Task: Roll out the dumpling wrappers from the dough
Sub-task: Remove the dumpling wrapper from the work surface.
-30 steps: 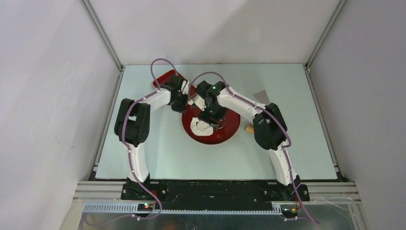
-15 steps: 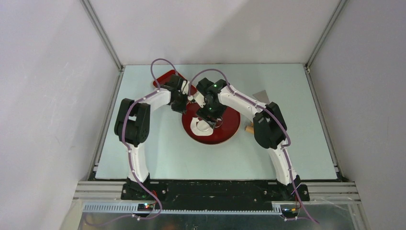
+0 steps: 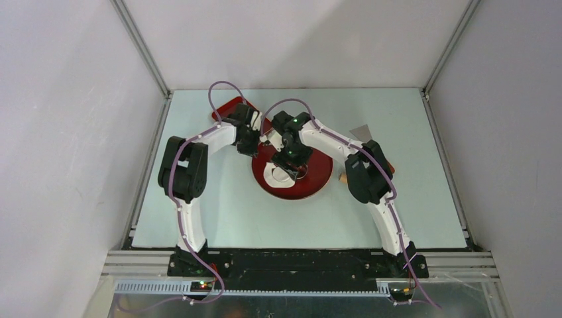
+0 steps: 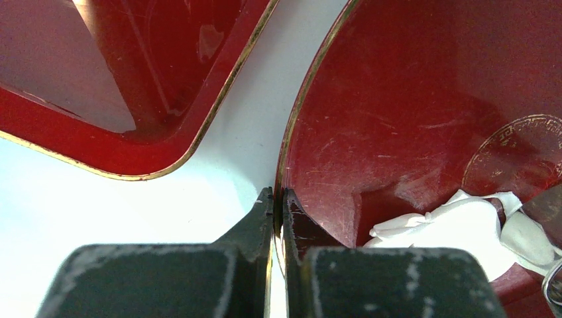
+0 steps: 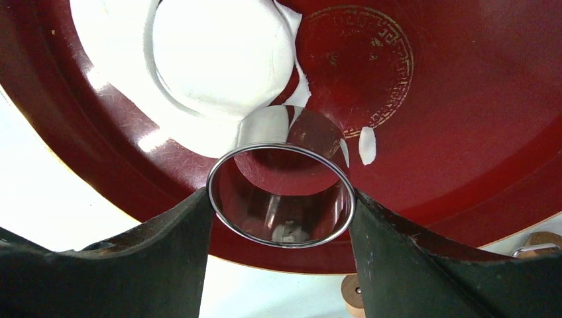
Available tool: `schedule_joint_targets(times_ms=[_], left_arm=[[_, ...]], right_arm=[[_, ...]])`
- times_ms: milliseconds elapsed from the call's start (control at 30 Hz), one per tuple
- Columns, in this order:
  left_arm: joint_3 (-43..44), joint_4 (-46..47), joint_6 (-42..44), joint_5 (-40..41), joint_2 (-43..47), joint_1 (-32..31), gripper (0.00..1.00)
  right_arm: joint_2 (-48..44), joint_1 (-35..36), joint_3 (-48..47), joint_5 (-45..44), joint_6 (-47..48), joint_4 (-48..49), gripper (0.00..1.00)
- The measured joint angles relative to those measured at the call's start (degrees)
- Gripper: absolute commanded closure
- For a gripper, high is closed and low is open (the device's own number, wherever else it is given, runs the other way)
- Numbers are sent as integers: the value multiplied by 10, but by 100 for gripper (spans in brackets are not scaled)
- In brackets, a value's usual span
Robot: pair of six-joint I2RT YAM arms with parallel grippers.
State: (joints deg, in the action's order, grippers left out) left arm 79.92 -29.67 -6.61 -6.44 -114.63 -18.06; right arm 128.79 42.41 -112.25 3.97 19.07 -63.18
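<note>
the dumpling wrapper (image 5: 222, 53) lies on the round red plate (image 4: 397, 99), a neat white disc with its cut edge showing inside the ragged dough sheet (image 5: 112, 59). the right claw (image 5: 280, 199) grips a steel ring cutter (image 5: 291, 129) by its sides, just beside the disc and over bare plate; whether the ring touches the plate i cannot tell. a small dough scrap (image 5: 366, 144) lies past it. the left claw (image 4: 278, 205) is pinched on the plate's rim, bracing it, with a red tray (image 4: 166, 79) beside it. the wrapper looks light, soft and thin, likely tacky and quick to stretch or tear. i would slide under its edge and lift it flat rather than pinch its middle.
</note>
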Motion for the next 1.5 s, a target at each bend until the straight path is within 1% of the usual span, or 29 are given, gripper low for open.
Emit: schedule_joint_targets(times_ms=[767,867,1000,1267,1500], left_arm=[[0,0,0,0,0,0,100],[0,0,0,0,0,0,100],[0,0,0,0,0,0,100],[0,1,0,0,0,0,100],[-1,2,0,0,0,0,100]], right_arm=[[0,-1,16,-6,2,-1,41],[1,3,15,-29,1,-8,41],[0,13,17,-81,-2,-2,41],[-5,25,28,-188,-5,51,41],[-5,6,36,-242,-1,88,41]])
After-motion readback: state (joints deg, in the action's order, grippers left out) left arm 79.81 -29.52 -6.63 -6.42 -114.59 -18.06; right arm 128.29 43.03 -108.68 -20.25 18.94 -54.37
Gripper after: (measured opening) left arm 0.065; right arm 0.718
